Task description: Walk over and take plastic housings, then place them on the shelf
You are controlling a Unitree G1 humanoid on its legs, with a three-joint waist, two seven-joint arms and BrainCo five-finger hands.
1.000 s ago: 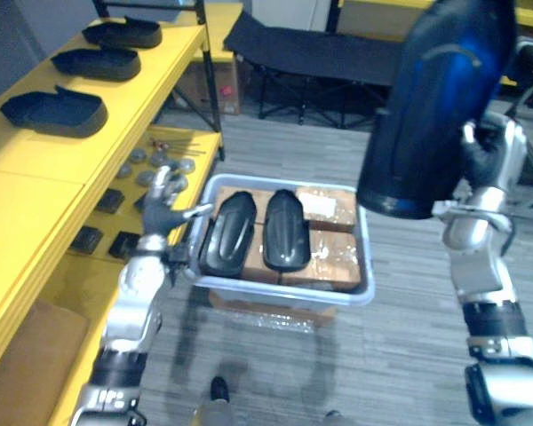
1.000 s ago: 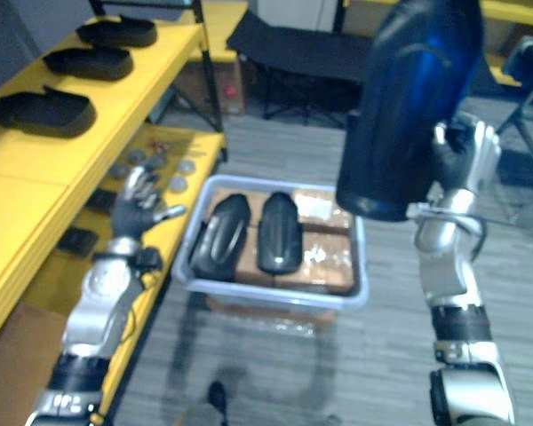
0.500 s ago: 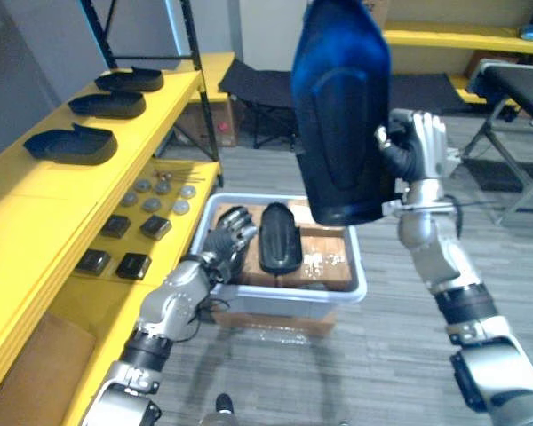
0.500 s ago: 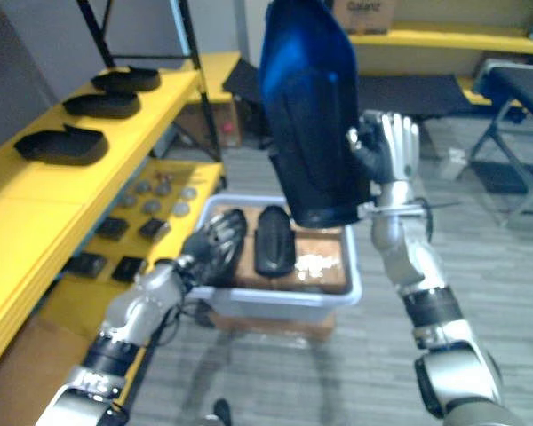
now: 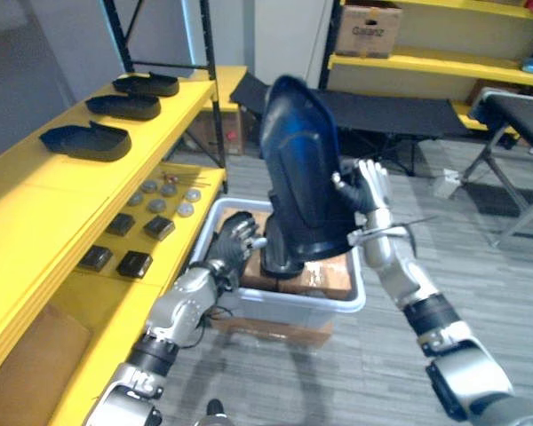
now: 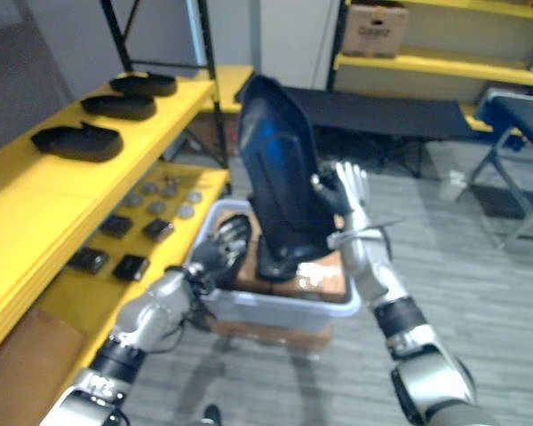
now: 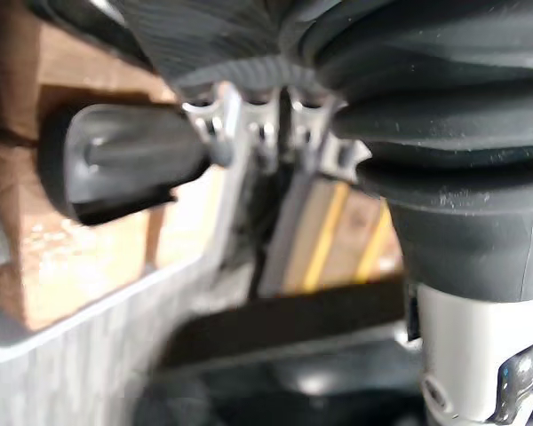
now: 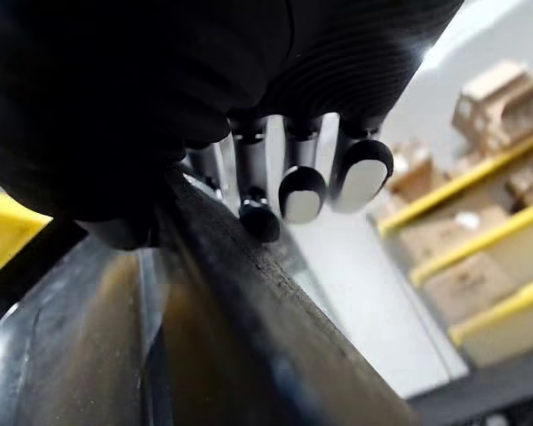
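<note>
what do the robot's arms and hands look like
The left arm and right arm are silver-grey segments with dark bands at the joints. The left hand and right hand have silver fingers with dark rounded tips, and a black ribbed cover over wrist and hand-back.

The big blue-black plastic housing (image 5: 304, 186) pinched in the right hand (image 5: 369, 191) is smooth and glossy, with blue highlights. Its edge beside the silver metallic, dark-tipped fingers (image 8: 360, 173) looks rougher. Below the fingers, a pale grey plastic bin (image 5: 284, 306) with a soft sheen holds brown cardboard boxes (image 5: 324, 275) under shiny tape. Well left of the fingers, the black plastic housings (image 5: 84, 142) on the yellow painted shelf (image 5: 35, 213) look matt.
</note>
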